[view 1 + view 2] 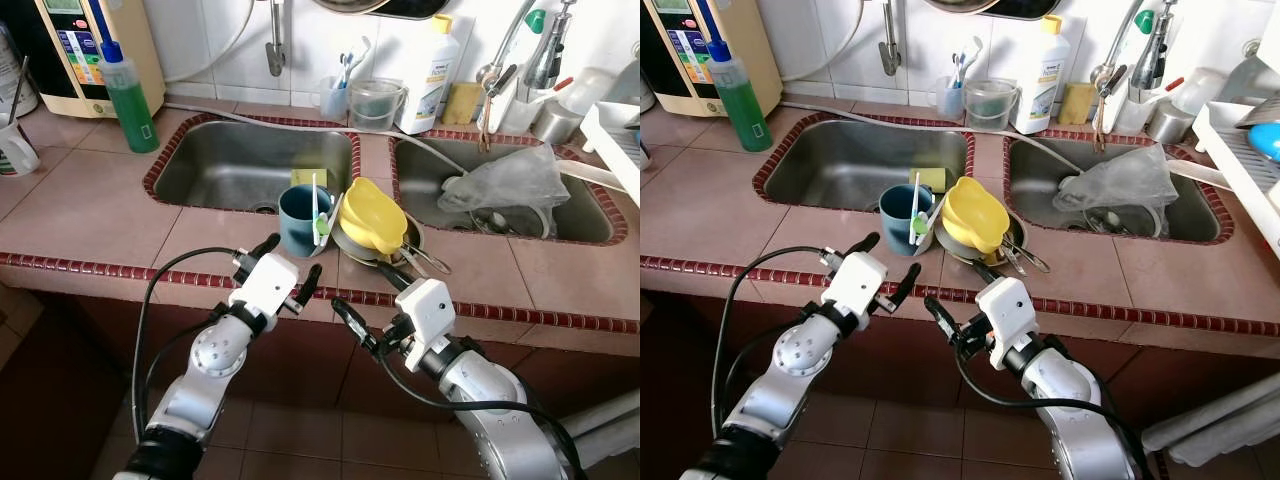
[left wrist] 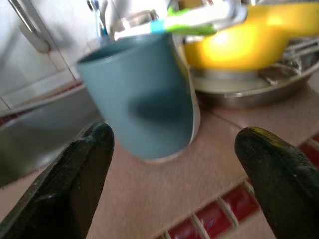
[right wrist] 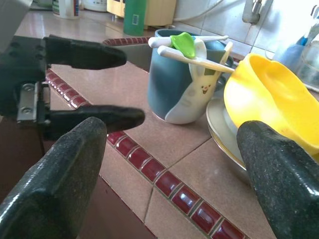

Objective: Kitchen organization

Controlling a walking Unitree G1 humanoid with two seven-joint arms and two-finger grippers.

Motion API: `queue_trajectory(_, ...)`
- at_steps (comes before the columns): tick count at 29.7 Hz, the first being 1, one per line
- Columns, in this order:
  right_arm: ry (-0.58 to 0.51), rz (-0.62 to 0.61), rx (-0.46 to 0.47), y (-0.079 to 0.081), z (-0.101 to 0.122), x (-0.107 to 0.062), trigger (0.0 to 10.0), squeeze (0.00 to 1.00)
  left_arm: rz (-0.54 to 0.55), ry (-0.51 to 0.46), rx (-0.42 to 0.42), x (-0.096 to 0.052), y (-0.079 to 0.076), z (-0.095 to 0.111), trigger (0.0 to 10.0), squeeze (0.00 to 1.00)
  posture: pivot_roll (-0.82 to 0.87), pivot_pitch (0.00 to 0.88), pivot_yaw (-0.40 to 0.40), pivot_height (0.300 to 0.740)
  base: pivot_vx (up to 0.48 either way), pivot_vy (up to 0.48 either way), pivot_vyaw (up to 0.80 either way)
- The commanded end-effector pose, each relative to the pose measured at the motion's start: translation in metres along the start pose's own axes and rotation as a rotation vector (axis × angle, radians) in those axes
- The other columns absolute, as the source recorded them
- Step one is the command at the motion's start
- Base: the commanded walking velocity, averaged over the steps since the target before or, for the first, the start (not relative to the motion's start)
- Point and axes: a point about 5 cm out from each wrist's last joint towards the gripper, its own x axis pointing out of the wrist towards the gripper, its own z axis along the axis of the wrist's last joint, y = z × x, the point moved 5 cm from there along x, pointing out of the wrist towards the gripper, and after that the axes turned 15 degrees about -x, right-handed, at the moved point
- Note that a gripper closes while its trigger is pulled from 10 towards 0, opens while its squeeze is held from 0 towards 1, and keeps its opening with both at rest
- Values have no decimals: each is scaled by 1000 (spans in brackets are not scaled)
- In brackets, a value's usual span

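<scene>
A blue cup (image 1: 302, 222) with a white rabbit face (image 3: 198, 97) stands on the tiled counter in front of the left sink, holding white and green utensils (image 1: 320, 212). Beside it a yellow bowl (image 1: 372, 214) rests tilted on stacked metal plates (image 1: 357, 246). My left gripper (image 1: 291, 268) is open just in front of the cup, at the counter's front edge, fingers (image 2: 75, 179) either side of it in the left wrist view. My right gripper (image 1: 372, 305) is open, at the counter's front edge, pointing toward the cup and bowl.
Left sink (image 1: 220, 165) holds a yellow sponge (image 1: 308, 177). Right sink (image 1: 600, 220) holds a clear plastic bag (image 1: 505, 180) over dishes. A green soap bottle (image 1: 130, 95), a white bottle (image 1: 430, 75), a clear jug (image 1: 375, 103), a toothbrush holder (image 1: 334, 95) and taps line the back.
</scene>
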Motion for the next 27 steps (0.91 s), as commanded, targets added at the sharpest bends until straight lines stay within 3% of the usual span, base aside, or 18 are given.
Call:
queue_trajectory(1, -8, -6, -10, -3, 3, 1, 10000, 0, -17, -4, -8, -1, -1, 5, 10000, 1000, -72, 43, -17, 740, 0, 0, 0)
queue_trajectory(5, -11, -3, -9, -2, 3, 2, 10000, 0, -28, 9, -101, -9, 3, 9, 10000, 1000, -63, 39, -19, 740, 0, 0, 0)
queue_trajectory(6, -12, -1, -9, -2, 3, 2, 10000, 0, -40, 17, -152, -12, 4, 12, 10000, 0, -55, 37, -20, 740, 0, 0, 0)
queue_trajectory(15, -11, 23, -11, 1, 1, 1, 10000, 0, -97, 48, -305, -18, -7, 21, 10000, 0, -40, 34, -28, 740, 0, 0, 0)
queue_trajectory(19, -7, 35, -17, 2, 0, -7, 10000, 0, -115, 64, -404, -16, -14, 30, 10000, 0, -45, 36, -21, 740, 0, 0, 0)
queue_trajectory(27, -11, 74, -23, 6, 0, -22, 10000, 0, -153, 74, -420, -8, -23, 42, 10000, 0, -62, 48, -15, 740, 0, 0, 0)
